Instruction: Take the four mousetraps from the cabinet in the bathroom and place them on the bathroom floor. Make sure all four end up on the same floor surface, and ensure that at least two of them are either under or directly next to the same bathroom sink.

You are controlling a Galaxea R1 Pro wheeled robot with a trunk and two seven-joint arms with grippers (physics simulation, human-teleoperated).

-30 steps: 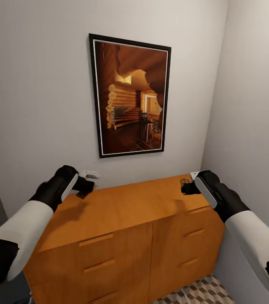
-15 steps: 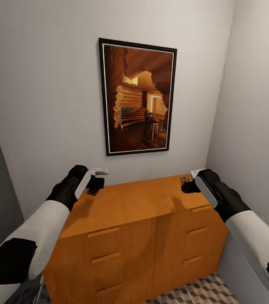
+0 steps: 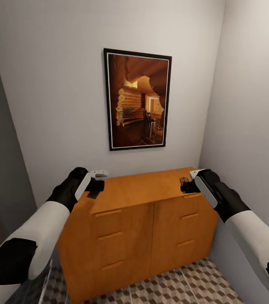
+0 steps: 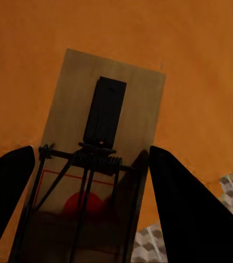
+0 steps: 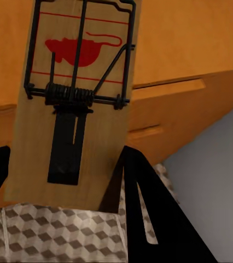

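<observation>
Risk first: two loaded hands, a turn toward the sink not yet made, and traps held only by their side edges. Any loose grip or a knock against the cabinet or the wall could twist a trap out and drop it on the tiled floor away from the sink, or somewhere awkward to retrieve.

Left gripper at the cabinet top's front left corner, fingers narrowed onto the long sides of a mousetrap, spring and bar facing the camera, orange cabinet top behind it and a little floor tile past the edge.

Right gripper at the top's front right corner, clamped likewise on a second mousetrap with a red mouse print, one finger pressed along its edge; drawer fronts and tile visible beyond.

Remaining two traps: whereabouts cannot be told from here.
</observation>
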